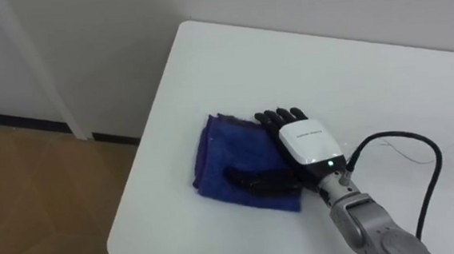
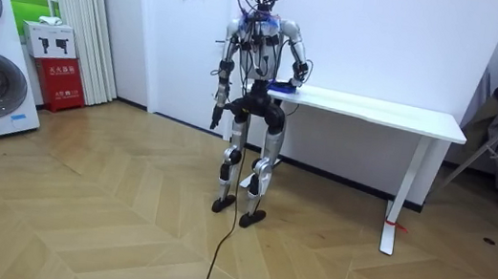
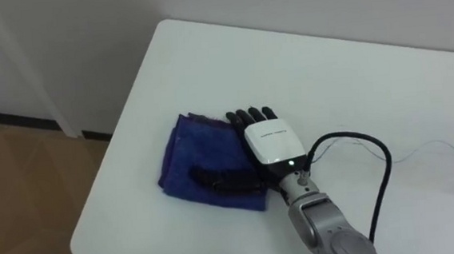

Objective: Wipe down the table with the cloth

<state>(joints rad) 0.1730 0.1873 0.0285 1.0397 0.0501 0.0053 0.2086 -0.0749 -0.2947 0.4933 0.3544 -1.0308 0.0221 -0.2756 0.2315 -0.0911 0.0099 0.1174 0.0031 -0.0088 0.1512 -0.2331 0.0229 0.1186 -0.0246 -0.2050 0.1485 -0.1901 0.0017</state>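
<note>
Item one, the bench (image 2: 378, 109): a long white top on white legs against the wall. In the room view the robot stands upright at its end on the room view's left, back to that camera. The top is bare apart from the cloth and a thin wire toward 3 o'clock in the eye views.

Item two, the cloth (image 1: 225, 155): a blue-violet cloth folded into a thick square pad. It lies flat on the bench near the left-hand edge, at about 8 o'clock of the visible top. I judge that the folding gives a firm pad to press on. It sits close to the edge and corner, so a stroke toward 9 o'clock could carry it off the bench (worth watching).

Item three, the right hand (image 1: 308, 141): it lies palm down over the cloth's 3 o'clock side. The fingers (image 1: 278, 117) are straight and together, pointing to about 11 o'clock, their tips at the cloth's far right corner. The thumb is stretched out toward 9 o'clock across the cloth's near part. Nothing is curled round the fabric. The hand is fully flat and bears on the cloth from above, not grasping it. I judge this is the posture for sliding the pad by pressure alone. Most of the bench toward 3 o'clock looks unwiped.

Item four, the left hand (image 2: 217, 111): it hangs idle at the robot's side, well apart from the bench.
</note>
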